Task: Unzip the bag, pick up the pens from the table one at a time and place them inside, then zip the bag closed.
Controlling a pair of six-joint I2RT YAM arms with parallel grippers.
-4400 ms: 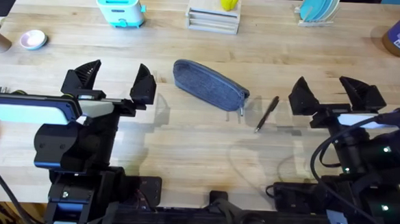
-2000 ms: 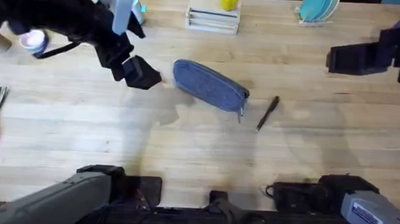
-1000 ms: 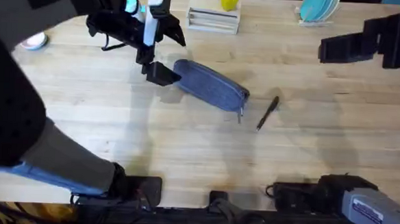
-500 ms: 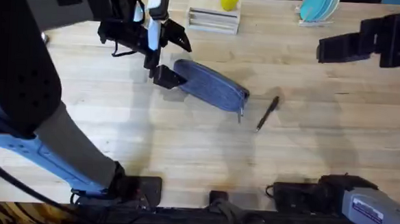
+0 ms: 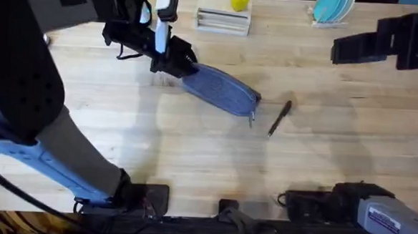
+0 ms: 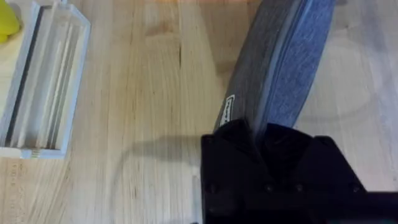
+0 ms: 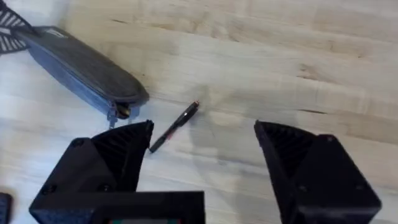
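Pale wooden counter point(image 5: 193, 152) carries the bag point(image 5: 221, 90), zipped, with the pen point(image 5: 278, 118) just beside its pull end. Left fingers point(image 6: 264, 134) clamp the bag's far end; right fingers point(image 7: 202, 146) hang spread above. Unzipping comes next, so the right should take the pull.

The bag point(image 5: 221, 90) is laid slantwise near the middle of the table point(image 5: 193, 152), its left end farther back. The pen point(image 5: 278, 118) is laid just right of the bag's near end, apart from it. The left gripper point(image 5: 174, 63) is set at the bag's far left end. The right gripper point(image 5: 356, 49) is held well right of the pen. A rack point(image 5: 223, 18) is placed behind the bag.
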